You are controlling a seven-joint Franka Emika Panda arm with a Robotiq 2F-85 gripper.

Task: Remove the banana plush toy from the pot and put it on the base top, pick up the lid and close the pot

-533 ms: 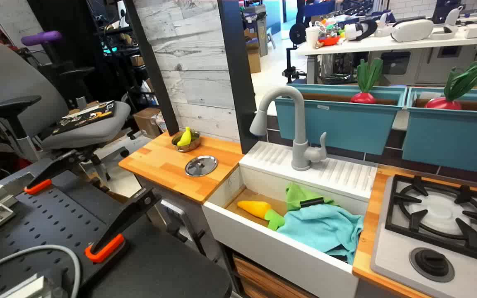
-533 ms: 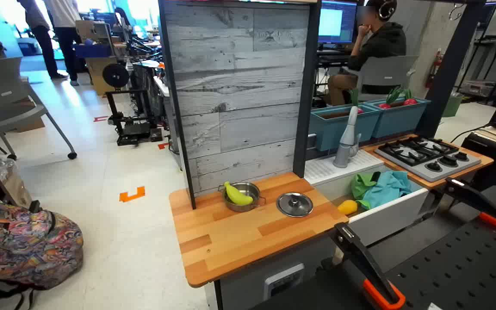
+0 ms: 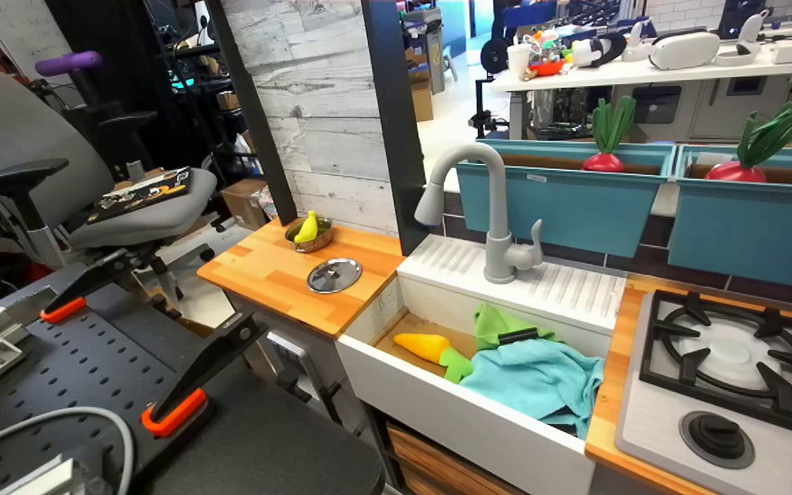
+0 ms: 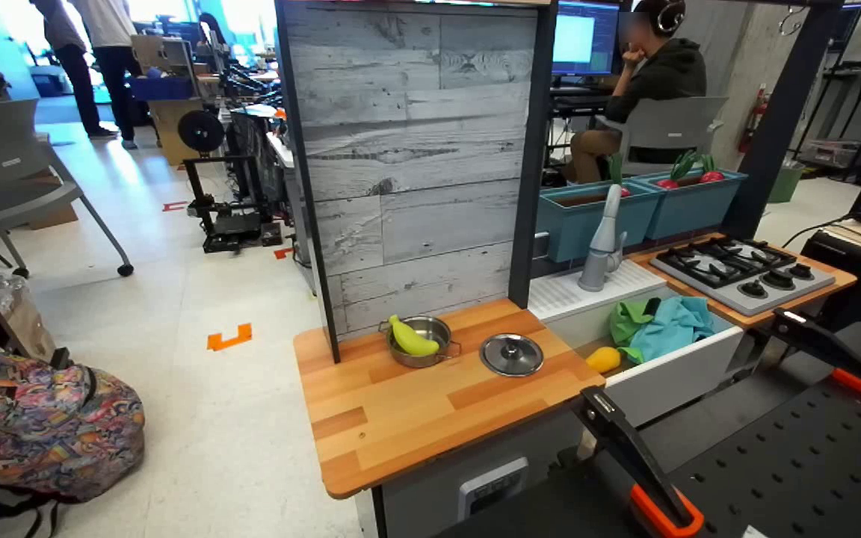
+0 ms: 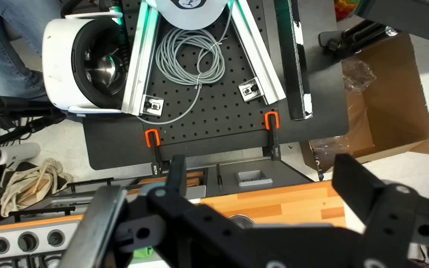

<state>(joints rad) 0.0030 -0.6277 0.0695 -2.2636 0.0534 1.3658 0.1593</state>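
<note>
Two fingers (image 5: 348,175) of my gripper (image 5: 261,167) stand wide apart, nothing between. Banana (image 4: 412,340) lies in the pot (image 4: 419,362), one end jutting up. Risk: an off-centre pinch may catch the pot and drag it. Lid (image 4: 511,356) rests nearby on the wood counter (image 4: 400,418), by the sink (image 3: 471,426); behind, a person (image 4: 662,75) sits.

Plenty of open room over the near side of the surface (image 4: 415,418), a free run in to the pot (image 4: 417,362) and the lid (image 4: 511,354), with a slim bare strip between them! But the plank panel (image 4: 415,164) walls off the back near the pot, and the banana (image 4: 414,342) juts above the rim, blocking part of the mouth.
</note>
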